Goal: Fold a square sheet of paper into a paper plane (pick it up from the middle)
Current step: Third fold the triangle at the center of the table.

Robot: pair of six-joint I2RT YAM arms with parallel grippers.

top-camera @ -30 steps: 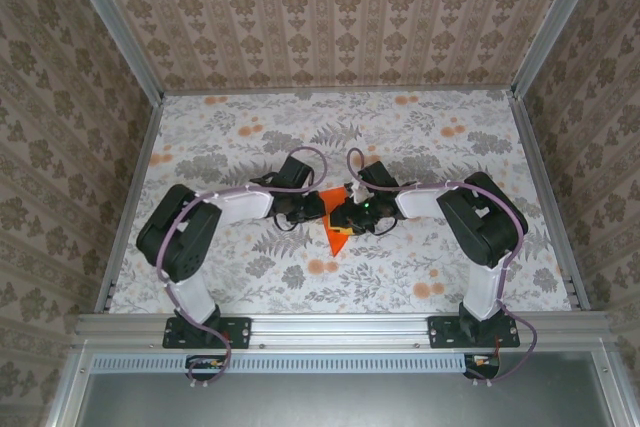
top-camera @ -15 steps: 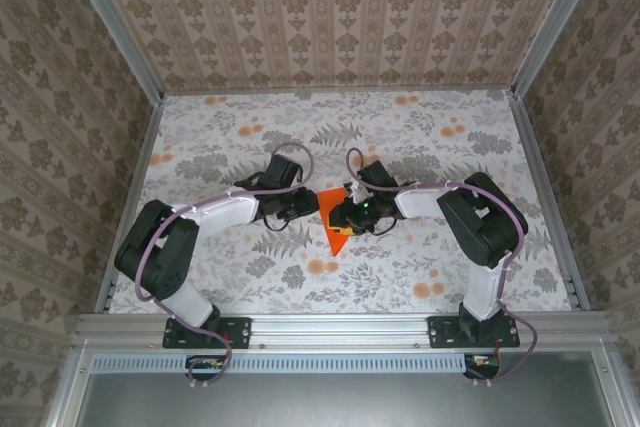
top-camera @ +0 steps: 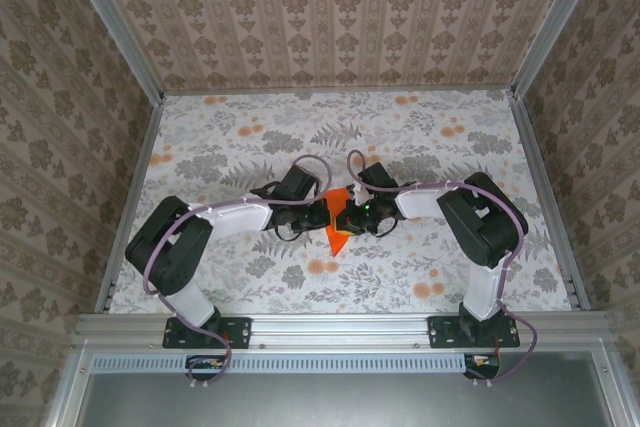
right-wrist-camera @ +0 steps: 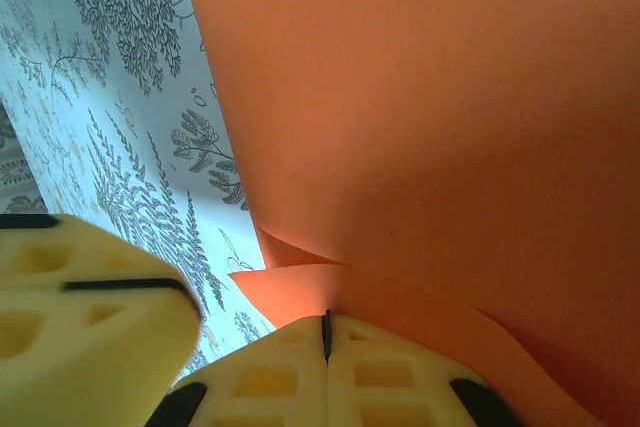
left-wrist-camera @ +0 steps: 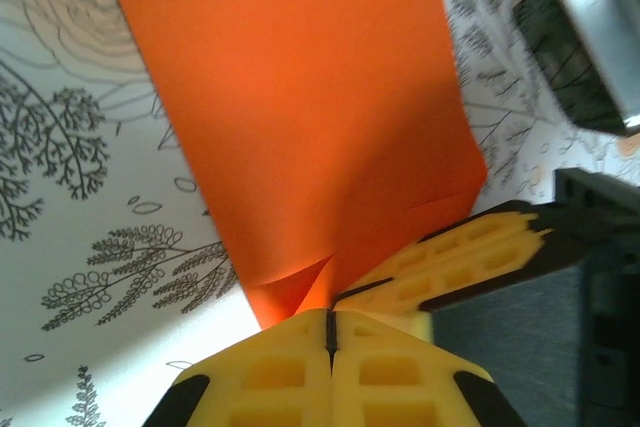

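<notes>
Matte orange paper plane (top-camera: 336, 232), sharply creased, pointed, over floral-print table (top-camera: 450, 247).

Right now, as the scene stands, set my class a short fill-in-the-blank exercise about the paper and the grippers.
1. The paper is bright ____ in colour.
2. The left gripper has its jaws ____ on the paper.
3. Counting the right gripper, ____ grippers hold the paper.

Missing words: orange; shut; two.
</notes>
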